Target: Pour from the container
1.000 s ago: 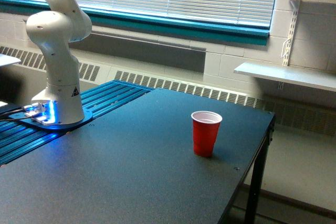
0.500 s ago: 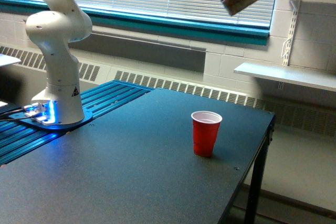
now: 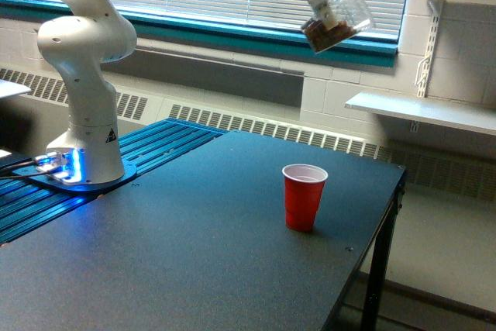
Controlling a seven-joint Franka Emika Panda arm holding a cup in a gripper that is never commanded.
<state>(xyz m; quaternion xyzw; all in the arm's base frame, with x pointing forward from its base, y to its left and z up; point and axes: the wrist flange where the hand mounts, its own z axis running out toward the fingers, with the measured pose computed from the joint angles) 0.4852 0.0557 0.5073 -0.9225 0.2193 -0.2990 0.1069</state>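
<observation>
Pour hasn't started as far as I can tell. The gripper (image 3: pixel 318 12) is clamped on the clear cup (image 3: pixel 339 21) high up near the window, tilted, brown bits sitting in its low end. The red cup (image 3: pixel 303 196) waits on the table (image 3: pixel 178 269) well below, looking empty. Everything's left to do: line up, tip further.

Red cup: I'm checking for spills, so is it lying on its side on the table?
No, the red cup stands upright on the dark table, open end up.
</observation>
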